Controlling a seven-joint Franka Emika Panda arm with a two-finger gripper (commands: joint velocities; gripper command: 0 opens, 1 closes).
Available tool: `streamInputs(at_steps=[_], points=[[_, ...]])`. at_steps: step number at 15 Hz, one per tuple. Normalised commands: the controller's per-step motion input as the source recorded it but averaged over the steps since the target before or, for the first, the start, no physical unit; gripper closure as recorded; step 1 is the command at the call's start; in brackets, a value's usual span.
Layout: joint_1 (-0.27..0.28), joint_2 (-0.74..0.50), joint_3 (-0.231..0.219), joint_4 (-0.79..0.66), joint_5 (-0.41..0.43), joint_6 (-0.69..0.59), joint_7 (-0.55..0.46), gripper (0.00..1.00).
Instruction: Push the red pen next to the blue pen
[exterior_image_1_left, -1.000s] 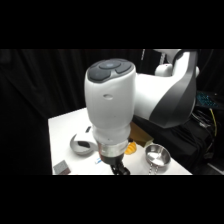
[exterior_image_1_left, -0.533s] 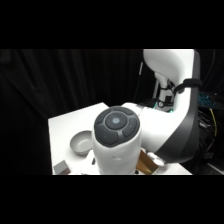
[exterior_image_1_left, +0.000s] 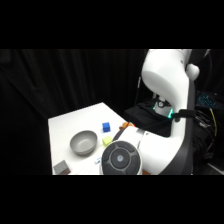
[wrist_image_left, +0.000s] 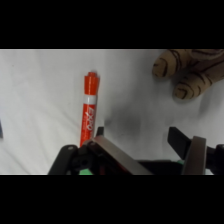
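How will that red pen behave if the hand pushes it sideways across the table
The red pen looks like a rigid round barrel lying flat on the smooth white table, so it will probably roll rather than slide. It seems slim and light; a push off its middle would likely swing it around.

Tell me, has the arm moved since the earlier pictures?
Yes. In the side view the arm has swung right and lower, uncovering the blue cube on the table.

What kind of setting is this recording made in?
Likely a robot lab bench: a white table against black curtains, cables at the right edge, and small test props such as a grey bowl and blue cube.
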Motion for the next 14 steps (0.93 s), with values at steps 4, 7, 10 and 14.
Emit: streamInputs(at_steps=[4,7,10,14], points=[[-0.015,0.10,-0.033,0.03,0.170,0.19,-0.02,0.00],[-0.064,-0.10,-0.066,-0.22,0.140,0.28,-0.04,0.00],[-0.088,-0.32,-0.117,-0.53,0.072,0.37,-0.06,0.00],[-0.130,-0.43,-0.111,-0.71,0.051,0.38,-0.12,0.00]])
